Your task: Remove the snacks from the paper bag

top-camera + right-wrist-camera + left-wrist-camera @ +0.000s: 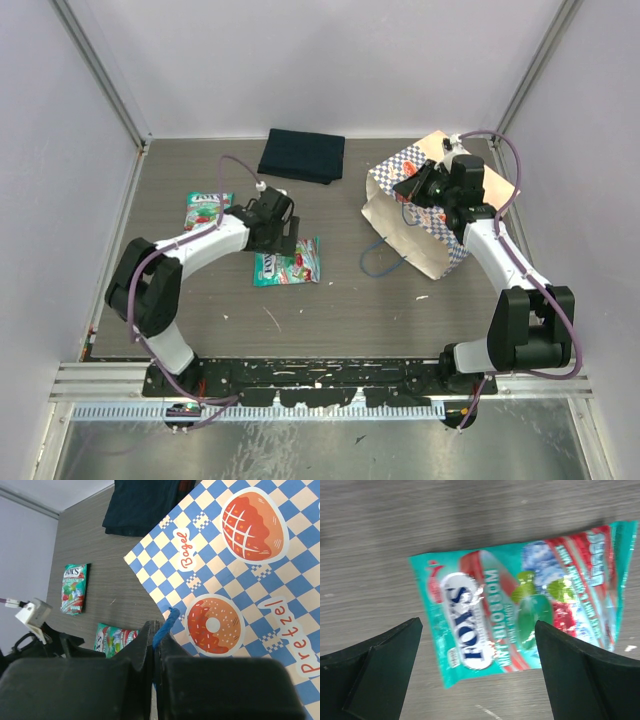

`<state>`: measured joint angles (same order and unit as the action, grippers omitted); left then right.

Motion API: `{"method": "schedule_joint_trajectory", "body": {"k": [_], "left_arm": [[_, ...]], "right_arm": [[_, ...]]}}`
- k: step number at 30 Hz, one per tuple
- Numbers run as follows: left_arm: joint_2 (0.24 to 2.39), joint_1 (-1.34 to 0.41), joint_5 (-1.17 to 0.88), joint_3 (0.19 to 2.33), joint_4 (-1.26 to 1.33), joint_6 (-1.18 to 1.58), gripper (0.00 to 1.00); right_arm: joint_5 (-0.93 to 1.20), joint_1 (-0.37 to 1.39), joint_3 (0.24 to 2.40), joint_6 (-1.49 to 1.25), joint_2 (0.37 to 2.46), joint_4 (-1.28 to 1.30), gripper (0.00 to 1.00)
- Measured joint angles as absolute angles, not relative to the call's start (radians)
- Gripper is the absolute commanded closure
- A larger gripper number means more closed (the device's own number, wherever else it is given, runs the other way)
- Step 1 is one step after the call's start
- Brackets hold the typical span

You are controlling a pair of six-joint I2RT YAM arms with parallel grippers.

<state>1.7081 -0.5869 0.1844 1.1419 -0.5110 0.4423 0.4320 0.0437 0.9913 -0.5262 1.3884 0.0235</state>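
Two snacks out: both are teal Fox's pouches lying flat on the grey table (330, 300). The left teal pouch (208, 210) sits left of centre in the overhead view, and the centre teal pouch (288, 264) lies lower and nearer the middle.
Left gripper (477, 627): its jaws are spread wide and hold nothing. It hangs right above the centre teal pouch (520, 605), whose logo shows between the two dark fingers, which suggests the pouch has just been put down.
Left arm pose: the elbow is bowed out to the lower left and the forearm reaches up and right, with the wrist pointing down at the table.
Right gripper (156, 630): its fingers are pressed together, pinching the blue cord handle (164, 625). This likely steadies the bag and holds its mouth open.
Right arm pose: the elbow is at lower right, and the forearm angles up and left to the bag's rim.
Paper bag (425, 235): it sits right of centre and leans over, its checkered side printed with a bagel and a pretzel. Its other handle loop (380, 265) trails on the table.
Bag contents: hidden in every view, so I cannot tell how many pouches remain.
Folded navy cloth (302, 155): it lies at upper centre, well apart from both arms.
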Motion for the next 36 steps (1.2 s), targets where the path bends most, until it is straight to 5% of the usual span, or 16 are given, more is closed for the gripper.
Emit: {"method": "schedule_joint_trajectory", "body": {"k": [6, 14, 36], "left_arm": [[1.597, -0.593, 0.334, 1.217, -0.632, 0.42, 0.02], [1.438, -0.732, 0.415, 1.208, -0.642, 0.884, 0.02], [1.789, -0.698, 0.385, 1.329, -0.952, 1.571, 0.02]], "right_arm": [[0.438, 0.044, 0.991, -0.53, 1.388, 0.023, 0.97], [0.447, 0.044, 0.991, -0.533, 1.388, 0.021, 0.95], [0.452, 0.044, 0.991, -0.53, 1.386, 0.016, 0.93]]}}
